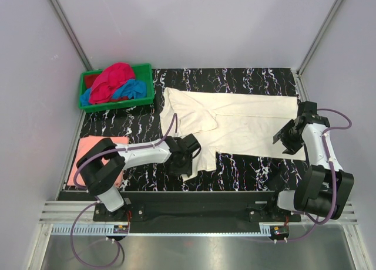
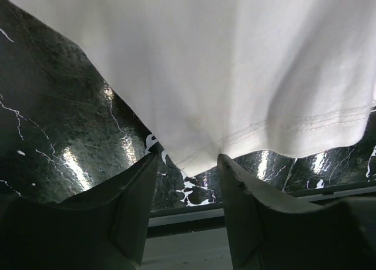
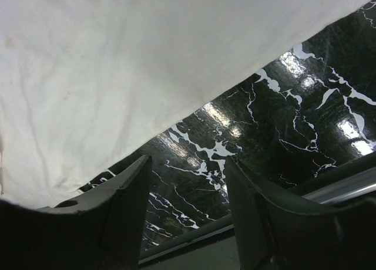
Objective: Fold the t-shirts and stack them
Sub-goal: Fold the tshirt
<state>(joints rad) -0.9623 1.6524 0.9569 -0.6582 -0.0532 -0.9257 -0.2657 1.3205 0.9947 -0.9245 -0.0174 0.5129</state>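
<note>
Draping black marbled table [image 1: 252, 79] between pale walls [image 1: 205, 23] lies a cream t-shirt [image 1: 247, 123] — left gripper [image 2: 188, 159], right gripper [image 3: 188, 161] agape.

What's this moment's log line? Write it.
left gripper open at cream t-shirt hem | right gripper open at its edge | fold unfinished

**Obscured and Cut-Off Areas**

Top view: the left gripper [image 1: 187, 155] covers the near corner of the cream t-shirt [image 1: 247, 120], and its fingertips cannot be made out. The right gripper [image 1: 288, 142] masks part of the shirt's right edge; contact with the cloth cannot be told. The left arm [image 1: 141, 151] overlaps most of the salmon-pink t-shirt [image 1: 87, 142]. In the green crate [image 1: 117, 104], magenta-red cloth [image 1: 111, 79] and blue cloth [image 1: 132, 89] lie tangled, so the garment count is indeterminate. Both wrist views crop the cream t-shirt at the upper edges.
</note>
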